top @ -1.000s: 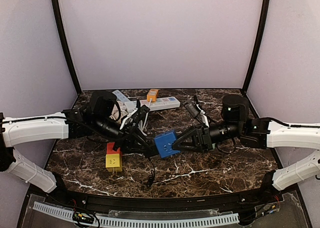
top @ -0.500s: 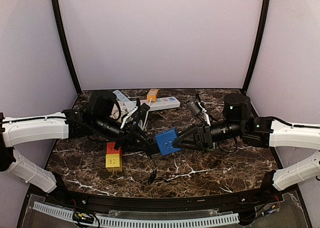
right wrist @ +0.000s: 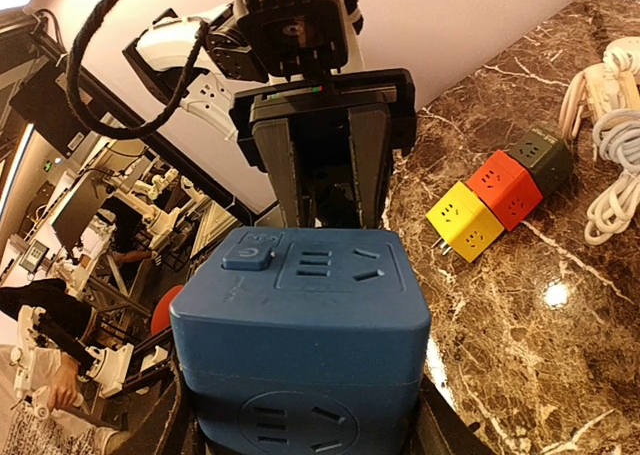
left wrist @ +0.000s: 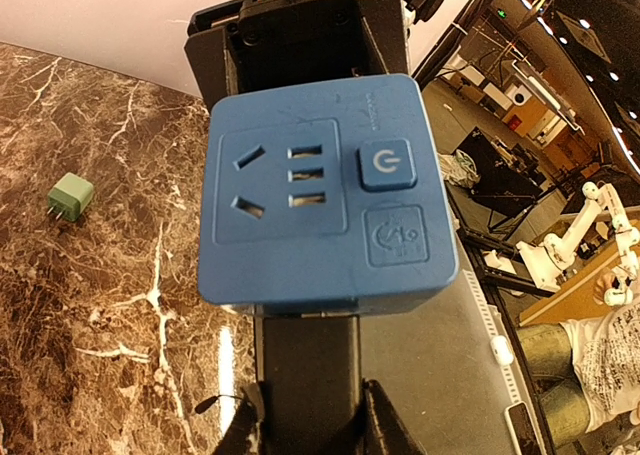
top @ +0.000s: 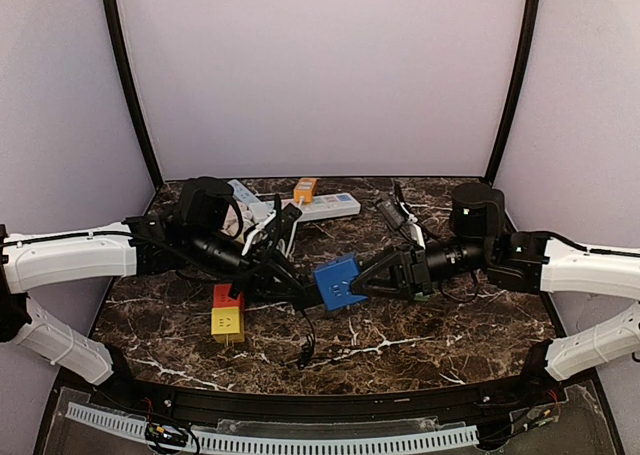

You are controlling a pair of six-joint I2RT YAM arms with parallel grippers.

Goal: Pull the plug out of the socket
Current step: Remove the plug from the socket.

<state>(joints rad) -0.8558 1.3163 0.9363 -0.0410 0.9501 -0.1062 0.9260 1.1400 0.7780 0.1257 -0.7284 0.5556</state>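
One blue socket cube point(top: 335, 282) gripped by right gripper point(top: 357, 283); left gripper point(top: 300, 296) clamped on one plug point(left wrist: 305, 370) (cable point(top: 306, 333) dangling)

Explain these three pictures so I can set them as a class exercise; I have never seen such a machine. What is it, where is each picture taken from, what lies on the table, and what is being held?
It is a robot with two arms bolted at the near edge of a marble table. Each arm ends in a two-finger hand. The wide picture looks down from above and behind the arms. The other two come from a camera on each wrist. The right hand grips a blue socket cube. The left hand is closed on a black plug at that cube. I cannot tell whether the plug is out. On the table lie a yellow cube, a red cube, a white power strip and a small green adapter.
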